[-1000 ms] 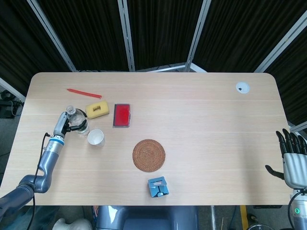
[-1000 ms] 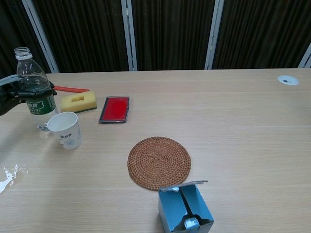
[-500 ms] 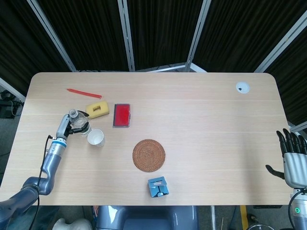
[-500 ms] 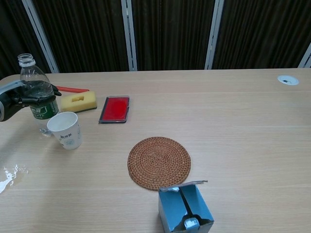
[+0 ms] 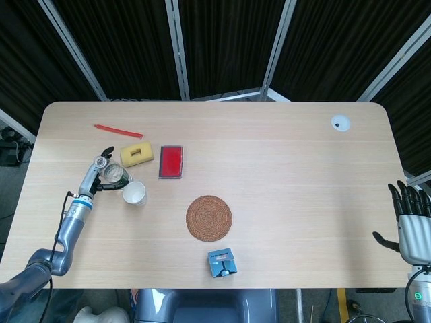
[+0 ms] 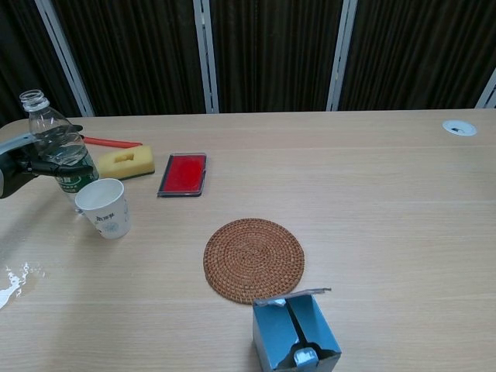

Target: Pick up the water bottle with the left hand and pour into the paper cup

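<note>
A clear uncapped water bottle (image 6: pixel 60 153) with a green label stands tilted, its neck leaning left, away from the cup. My left hand (image 6: pixel 22 160) grips it around the middle from the left. From the head view, the bottle (image 5: pixel 108 171) and left hand (image 5: pixel 92 176) sit just left of the white paper cup (image 5: pixel 135 193). The cup (image 6: pixel 105 207) stands upright on the table, right in front of the bottle's base. I cannot tell if the base touches the table. My right hand (image 5: pixel 411 223) hangs off the table's right edge, fingers spread and empty.
A yellow sponge (image 6: pixel 124 163), a red pen (image 6: pixel 113 142) and a red case (image 6: pixel 184 173) lie behind the cup. A woven coaster (image 6: pixel 253 259) and an open blue box (image 6: pixel 298 338) sit nearer the front. Spilled water (image 6: pixel 12 284) marks the left front.
The bottle went from upright to tilted, its neck swinging left. My left hand carried it a little closer to the cup. The right hand has not moved.
</note>
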### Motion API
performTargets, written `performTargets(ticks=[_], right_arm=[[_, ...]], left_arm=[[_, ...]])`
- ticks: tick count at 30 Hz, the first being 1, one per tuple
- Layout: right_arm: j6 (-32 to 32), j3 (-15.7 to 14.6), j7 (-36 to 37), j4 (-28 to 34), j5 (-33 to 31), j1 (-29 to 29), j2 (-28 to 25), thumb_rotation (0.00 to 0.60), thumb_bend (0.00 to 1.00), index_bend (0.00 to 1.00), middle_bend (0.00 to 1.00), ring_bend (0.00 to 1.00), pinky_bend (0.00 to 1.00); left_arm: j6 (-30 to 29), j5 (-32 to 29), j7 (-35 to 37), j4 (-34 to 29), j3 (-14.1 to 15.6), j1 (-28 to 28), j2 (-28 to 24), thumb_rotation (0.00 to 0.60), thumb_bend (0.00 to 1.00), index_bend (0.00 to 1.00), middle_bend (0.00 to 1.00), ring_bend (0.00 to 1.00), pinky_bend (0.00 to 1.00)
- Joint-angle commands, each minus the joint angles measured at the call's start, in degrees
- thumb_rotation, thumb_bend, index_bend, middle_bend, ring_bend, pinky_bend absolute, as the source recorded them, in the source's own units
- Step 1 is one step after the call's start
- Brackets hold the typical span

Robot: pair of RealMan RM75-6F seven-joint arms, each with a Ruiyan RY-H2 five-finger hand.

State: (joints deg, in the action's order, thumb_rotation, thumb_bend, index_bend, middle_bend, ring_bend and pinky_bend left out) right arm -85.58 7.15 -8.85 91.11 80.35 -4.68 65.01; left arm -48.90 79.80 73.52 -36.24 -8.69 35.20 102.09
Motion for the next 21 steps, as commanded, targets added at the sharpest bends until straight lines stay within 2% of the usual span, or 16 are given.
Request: performTargets(ticks=[1,9,13,21], right_arm=[[-0.1,0.0,0.1,0.1,0.1,0.0,0.0,0.6,0.0,0.0,0.0,0.0,0.0],[-0.2,-0.1,0.5,0.3,0.4,0.1,-0.3,0.6,0.0,0.0,0.0,0.0,0.0],[-0.2,-0.2,0.7,0.4,0.6,0.1,-0.4,0.6,0.0,0.0,0.0,0.0,0.0],[-0.8,-0.4,2.0,1.5,1.4,0.4,-1.1,0.6,0.0,0.0,0.0,0.0,0.0]], left_arm=[[-0.2,0.1,-0.1,-0.2,0.1,-0.1,-0.2,0.6,0.16,0.0,0.0,0.0,0.0],[1.2,2.4,-0.6,-3.1,2.8,-0.4,-4.1,0.6,0.11,0.0,0.0,0.0,0.0],[-0.3,2.6,-1.2,-6.0,2.9,-1.0,-6.6,0.6,0.11,0.0,0.0,0.0,0.0],[-1.2,1.7,-4.3,-16.1,2.6,-2.5,-14.2,0.6,0.11,0.0,0.0,0.0,0.0]])
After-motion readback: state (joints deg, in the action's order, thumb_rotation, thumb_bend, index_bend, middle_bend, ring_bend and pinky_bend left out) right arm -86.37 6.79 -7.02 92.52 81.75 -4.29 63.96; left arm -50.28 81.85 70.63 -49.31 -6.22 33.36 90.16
